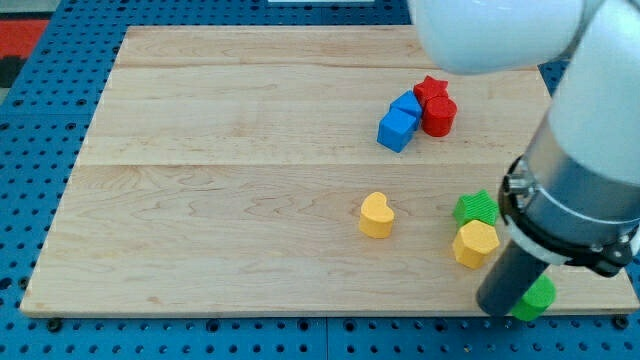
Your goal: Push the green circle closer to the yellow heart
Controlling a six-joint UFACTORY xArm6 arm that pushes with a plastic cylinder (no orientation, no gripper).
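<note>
Green circle (537, 297) peeks out beside the rod at the board's lower right, tip visible, contact unclear. Light, slick plastic; nudge its right side toward the yellow heart (376, 215).

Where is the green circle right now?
The green circle sits at the view's bottom right, near the board's edge, half hidden by the arm, below-right of the yellow hexagon. My tip is visible.

Pale wooden board (220, 150) — smooth, matt; arm shell (500, 30) glossy.
</note>
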